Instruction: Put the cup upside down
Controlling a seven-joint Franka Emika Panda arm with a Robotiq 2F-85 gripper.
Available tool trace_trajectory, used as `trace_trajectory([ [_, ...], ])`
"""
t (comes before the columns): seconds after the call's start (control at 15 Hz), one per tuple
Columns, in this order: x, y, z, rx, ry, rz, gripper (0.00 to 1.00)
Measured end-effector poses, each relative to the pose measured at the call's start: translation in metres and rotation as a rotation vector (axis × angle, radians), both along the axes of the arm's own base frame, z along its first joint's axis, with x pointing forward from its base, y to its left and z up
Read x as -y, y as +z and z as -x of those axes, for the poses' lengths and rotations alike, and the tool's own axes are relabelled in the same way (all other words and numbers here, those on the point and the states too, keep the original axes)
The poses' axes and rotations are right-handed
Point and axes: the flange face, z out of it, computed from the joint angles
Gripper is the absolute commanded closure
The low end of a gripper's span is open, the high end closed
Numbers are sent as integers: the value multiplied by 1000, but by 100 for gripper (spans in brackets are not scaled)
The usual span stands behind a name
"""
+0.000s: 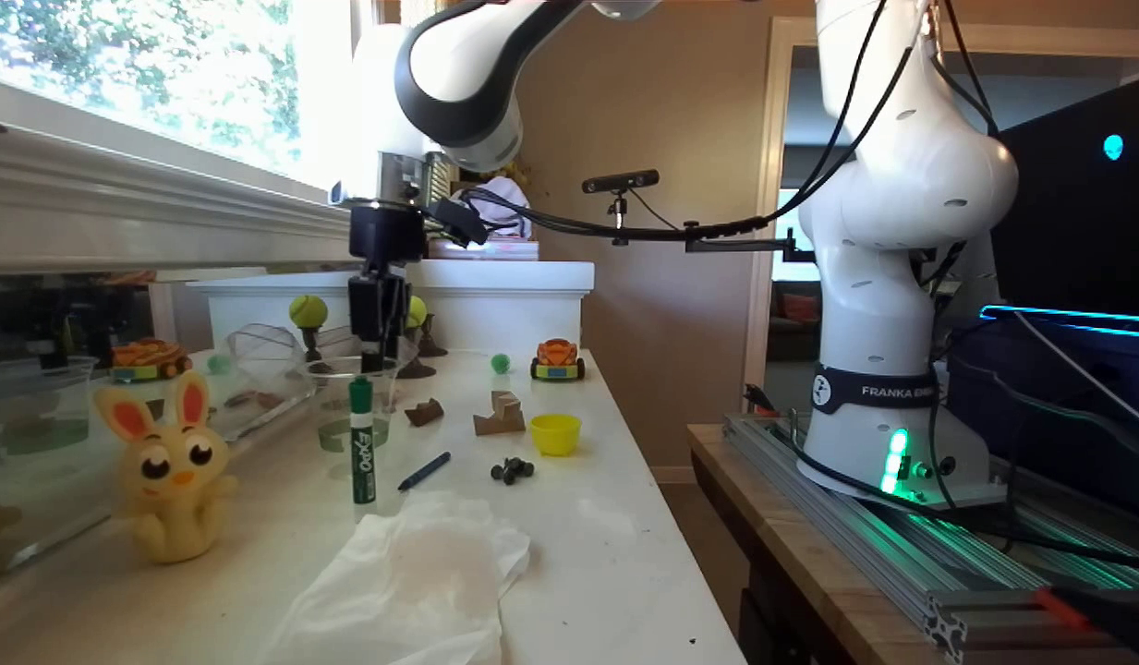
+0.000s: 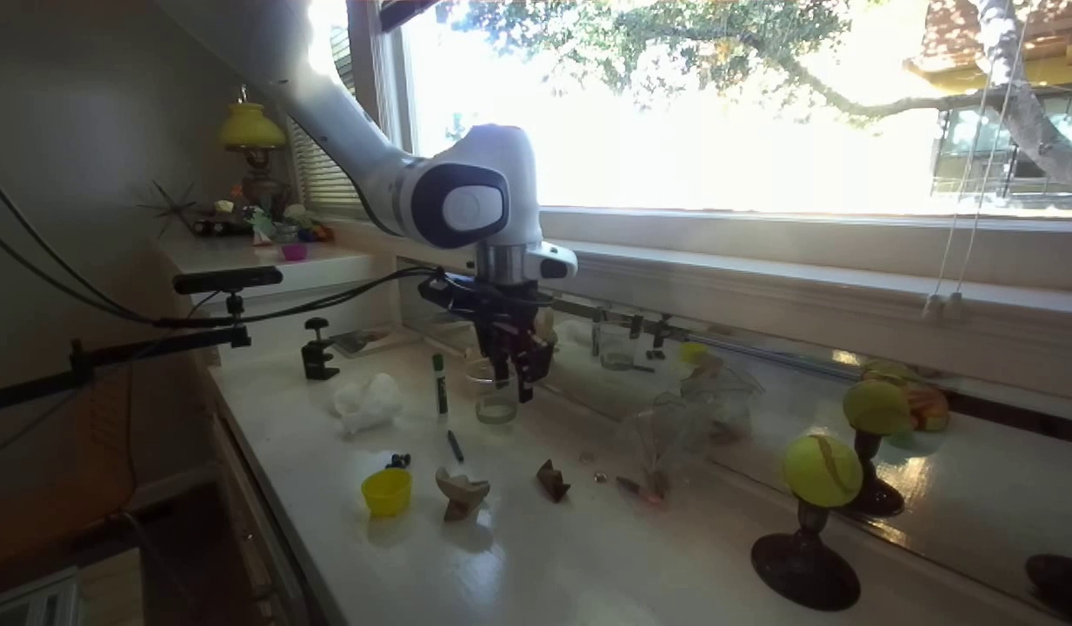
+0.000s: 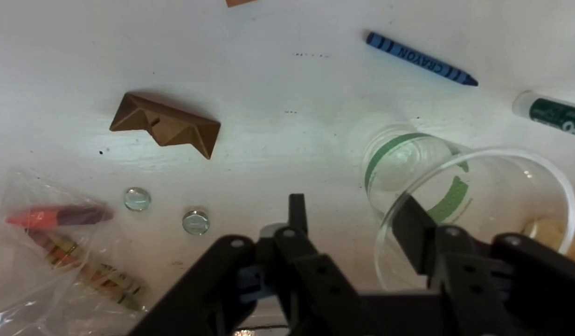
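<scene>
The claw (image 3: 351, 210) points down with its fingers spread apart. The clear plastic cup (image 3: 453, 198) stands upright on the tabletop (image 1: 615, 573), mouth up. In the wrist view one finger overlaps its rim; whether they touch, I cannot tell. Near the cup lies a blue crayon (image 3: 420, 58), and a green Expo marker (image 1: 363, 453) stands on end.

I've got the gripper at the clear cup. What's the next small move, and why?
I'd probably close the gripper gently on the wall of the clear cup. In the wrist view the jaws are open, one finger apparently inside the rim's outline and the other finger outside, so the wall seems to lie between them. The cup stands upright. Fingertip depth is hard to judge.
</scene>
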Motion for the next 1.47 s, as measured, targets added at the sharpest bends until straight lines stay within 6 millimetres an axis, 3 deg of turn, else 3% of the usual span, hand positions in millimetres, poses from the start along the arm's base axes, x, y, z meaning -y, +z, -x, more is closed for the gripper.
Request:
trace_trajectory([
  [0.2, 0, 0, 0, 0, -3, 4, 98],
  [0.27, 0, 0, 0, -1, -7, 7, 100],
  [0.67, -3, 15, -4, -8, -37, 64, 99],
  [1.0, -15, 33, 5, -145, -36, 287, 98],
  [1.47, -43, 21, 13, -301, 31, 515, 98],
])
